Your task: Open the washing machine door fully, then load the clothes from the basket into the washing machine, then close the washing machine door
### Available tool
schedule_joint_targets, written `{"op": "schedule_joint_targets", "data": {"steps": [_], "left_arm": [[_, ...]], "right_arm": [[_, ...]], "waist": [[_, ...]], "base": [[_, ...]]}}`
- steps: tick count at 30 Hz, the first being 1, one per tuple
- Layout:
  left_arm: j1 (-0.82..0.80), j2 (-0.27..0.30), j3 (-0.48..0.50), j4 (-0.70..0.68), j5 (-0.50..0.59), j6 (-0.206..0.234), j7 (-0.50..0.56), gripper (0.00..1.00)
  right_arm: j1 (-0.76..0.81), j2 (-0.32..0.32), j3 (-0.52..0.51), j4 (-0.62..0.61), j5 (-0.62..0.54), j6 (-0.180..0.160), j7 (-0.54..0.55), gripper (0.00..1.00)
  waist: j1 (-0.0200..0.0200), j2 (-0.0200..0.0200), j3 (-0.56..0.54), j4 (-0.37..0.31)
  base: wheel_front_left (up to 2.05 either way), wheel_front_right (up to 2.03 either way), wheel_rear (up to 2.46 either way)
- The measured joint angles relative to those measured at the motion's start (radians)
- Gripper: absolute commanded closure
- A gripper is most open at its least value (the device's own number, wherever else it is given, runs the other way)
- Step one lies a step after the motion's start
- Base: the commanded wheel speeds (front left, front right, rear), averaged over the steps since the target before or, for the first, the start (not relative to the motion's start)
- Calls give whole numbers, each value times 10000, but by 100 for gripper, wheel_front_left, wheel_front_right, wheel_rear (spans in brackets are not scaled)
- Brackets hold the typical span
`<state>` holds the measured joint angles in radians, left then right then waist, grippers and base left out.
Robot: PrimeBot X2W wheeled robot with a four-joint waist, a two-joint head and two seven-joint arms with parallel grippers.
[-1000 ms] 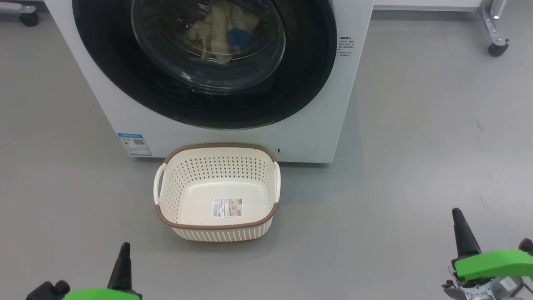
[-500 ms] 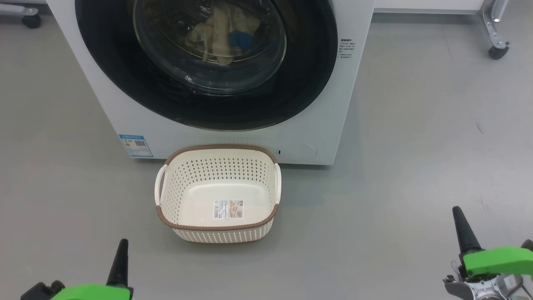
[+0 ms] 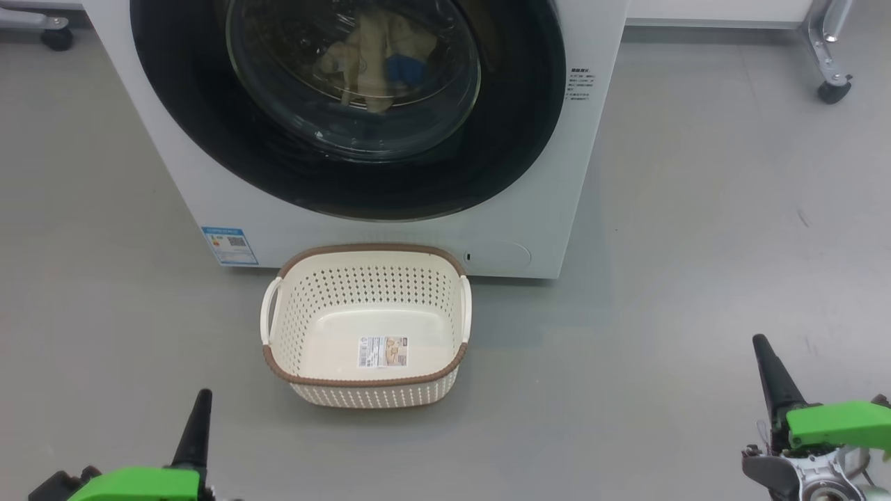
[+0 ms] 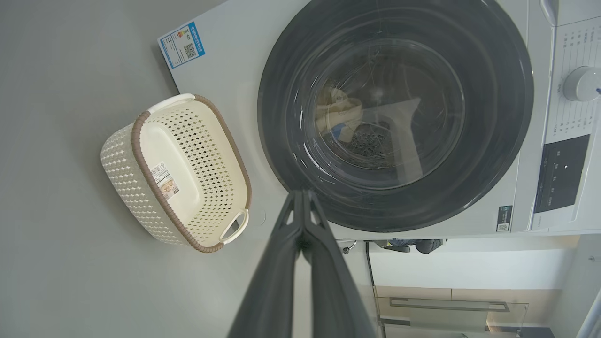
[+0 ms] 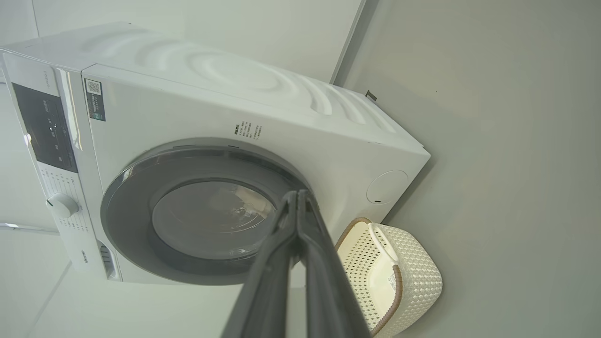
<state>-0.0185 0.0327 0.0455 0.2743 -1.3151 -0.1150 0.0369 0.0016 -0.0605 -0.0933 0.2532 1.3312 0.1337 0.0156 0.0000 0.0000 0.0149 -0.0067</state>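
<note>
Washer [image 3: 529, 216]: white front-loader standing on the grey floor [image 3: 696, 243], front facing the robot.
Door [image 3: 362, 188]: glossy black ring with a clear glass bowl at centre; lies flush against the washer front, shut.
Clothes [image 3: 369, 56]: inside the drum, seen through the glass; pale yellow heap with a blue patch on its right side. How many pieces: cannot tell.
Basket [image 3: 362, 292]: upright on the floor, just in front of the washer, below the door; its back rim is close to the washer's bottom edge. Whether they touch: cannot tell.
Basket sticker [image 3: 381, 351]: flat on the basket bottom, in plain sight.
Blue label [image 3: 230, 245]: lower left corner of the washer front, just left of the basket's back rim.
Round flap [image 3: 498, 254]: lower right corner of the washer front, just beside the basket's right handle.
Left gripper [image 3: 203, 395]: low at the left, over bare floor, well apart from the basket; fingers pressed together at the tips, nothing between them.
Right gripper [image 3: 760, 341]: low at the right, over bare floor, well apart from basket and washer; fingers closed tip to tip, gripping nothing.
Control panel [image 4: 561, 173]: dark, at the top of the washer front, with a white dial [image 4: 580, 83] near it.
Caster [image 3: 832, 90]: black wheel on a metal leg, on the floor well to the right of the washer.
</note>
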Motion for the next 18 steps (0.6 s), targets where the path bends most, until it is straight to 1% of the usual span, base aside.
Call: {"op": "schedule_joint_targets", "data": {"steps": [18], "left_arm": [[-229, 4, 190, 2, -1900, -77, 472, 100]], "right_arm": [[-339, 8, -96, 125, 1877, 0, 508, 100]], "waist": [[0, 0, -80, 46]], "base": [[0, 0, 0]]}}
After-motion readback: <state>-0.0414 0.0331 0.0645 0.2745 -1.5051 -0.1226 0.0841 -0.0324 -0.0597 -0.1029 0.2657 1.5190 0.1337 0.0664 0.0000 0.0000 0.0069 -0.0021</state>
